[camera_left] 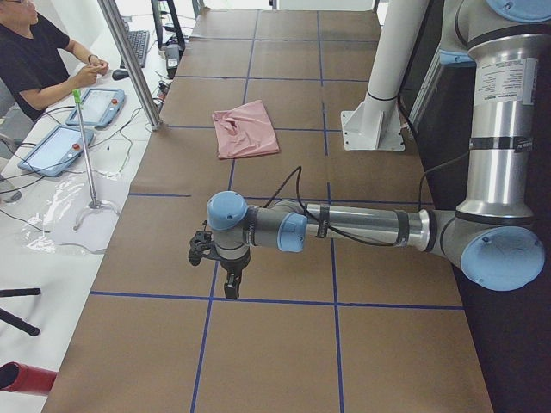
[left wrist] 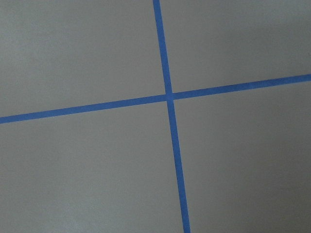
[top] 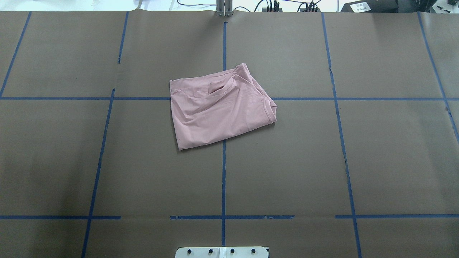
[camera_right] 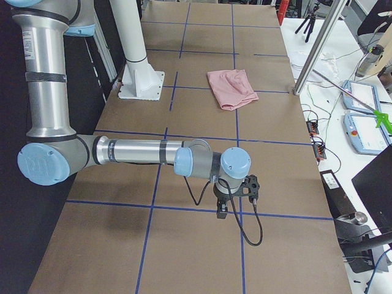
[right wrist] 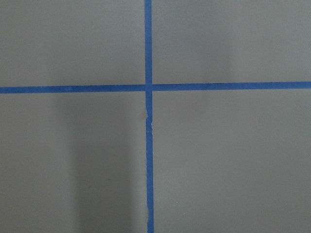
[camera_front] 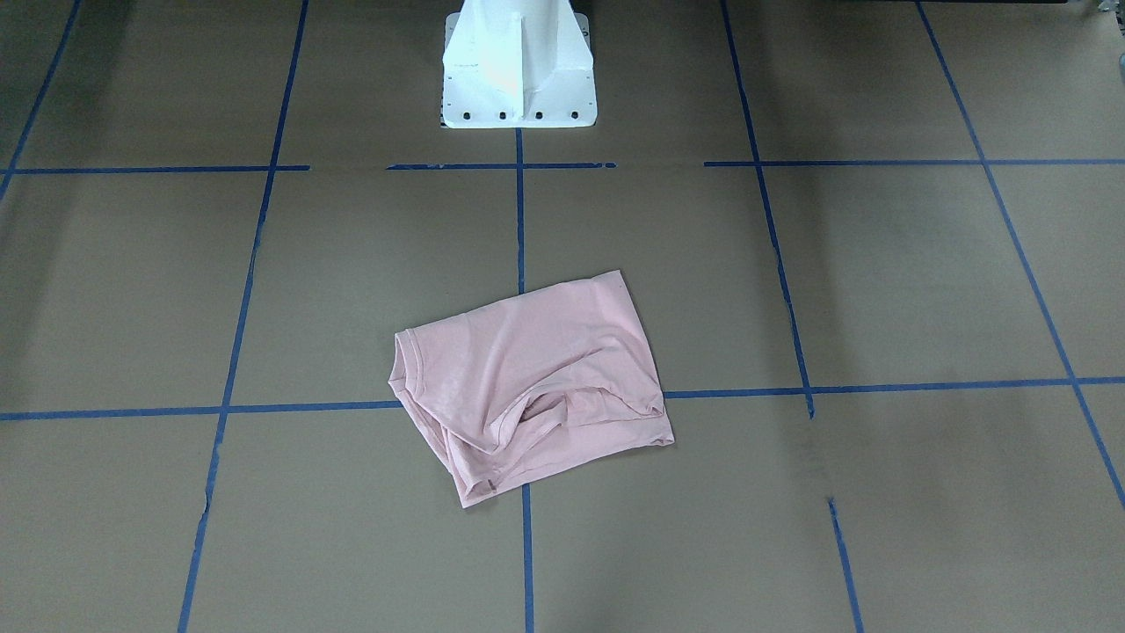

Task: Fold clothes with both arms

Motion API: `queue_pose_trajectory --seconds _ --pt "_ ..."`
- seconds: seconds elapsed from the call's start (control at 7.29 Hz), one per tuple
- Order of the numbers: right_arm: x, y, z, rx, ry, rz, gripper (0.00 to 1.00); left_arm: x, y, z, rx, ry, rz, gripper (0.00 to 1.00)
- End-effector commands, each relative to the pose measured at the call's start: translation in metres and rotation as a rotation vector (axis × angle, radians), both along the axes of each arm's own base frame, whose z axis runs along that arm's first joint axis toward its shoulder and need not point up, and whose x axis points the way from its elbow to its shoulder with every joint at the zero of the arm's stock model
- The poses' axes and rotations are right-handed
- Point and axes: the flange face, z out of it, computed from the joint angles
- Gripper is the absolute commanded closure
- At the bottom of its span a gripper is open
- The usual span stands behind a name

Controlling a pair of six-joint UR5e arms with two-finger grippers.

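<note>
The pale pink T-shirt (top: 222, 109) lies folded into a rough, wrinkled rectangle at the middle of the table, plain pink side up, no print showing. It also shows in the front-facing view (camera_front: 532, 382), the left side view (camera_left: 245, 129) and the right side view (camera_right: 231, 87). My left gripper (camera_left: 231, 288) hangs over the table's left end, far from the shirt. My right gripper (camera_right: 222, 211) hangs over the right end, equally far. Both show only in the side views, so I cannot tell if they are open or shut. The wrist views show only bare table with blue tape lines.
The brown table (top: 287, 161) bears a grid of blue tape lines (top: 223, 172). The white pedestal base (camera_front: 518, 66) stands at the robot's side. An operator (camera_left: 39, 60) sits beyond the far edge with tablets (camera_left: 95, 105) and a metal post (camera_left: 129, 60).
</note>
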Motion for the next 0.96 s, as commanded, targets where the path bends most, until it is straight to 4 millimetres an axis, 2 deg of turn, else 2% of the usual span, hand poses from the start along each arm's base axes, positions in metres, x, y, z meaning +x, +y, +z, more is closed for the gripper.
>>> queue_pose_trajectory --seconds 0.0,0.82 --pt "0.0000 -0.0009 -0.0016 0.003 0.000 0.000 0.00 -0.0001 0.0000 0.0001 -0.002 0.000 -0.002 0.00" --pt "0.0000 -0.0009 -0.0016 0.003 0.000 0.000 0.00 0.0010 -0.0047 -0.0084 0.016 0.002 -0.001 0.00"
